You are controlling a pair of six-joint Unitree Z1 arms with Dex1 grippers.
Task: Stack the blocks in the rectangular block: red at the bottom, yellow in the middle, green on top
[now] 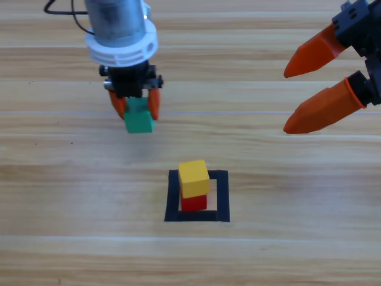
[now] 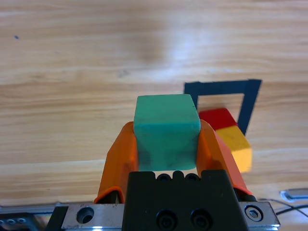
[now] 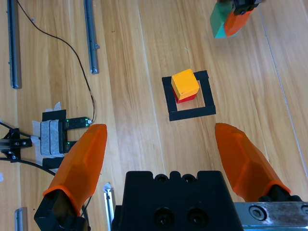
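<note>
Left gripper (image 1: 134,106) clamps green (image 1: 139,117); centre it over yellow (image 1: 194,177) on red (image 1: 193,202), lower level, release gently. Right gripper (image 1: 300,96) waits wide open.

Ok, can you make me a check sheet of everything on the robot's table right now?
Surface: wooden table, pale planks.
Job's things: yellow cube sits on red cube inside the black tape square; green cube is off the stack.
Clutter: nothing seen on the table in the high view.
Grippers: left tool shut on the green cube, up-left of the square; right tool open, waiting at the upper right.
Cables: a black cable.
Surroundings: metal rails and a small black device.
</note>
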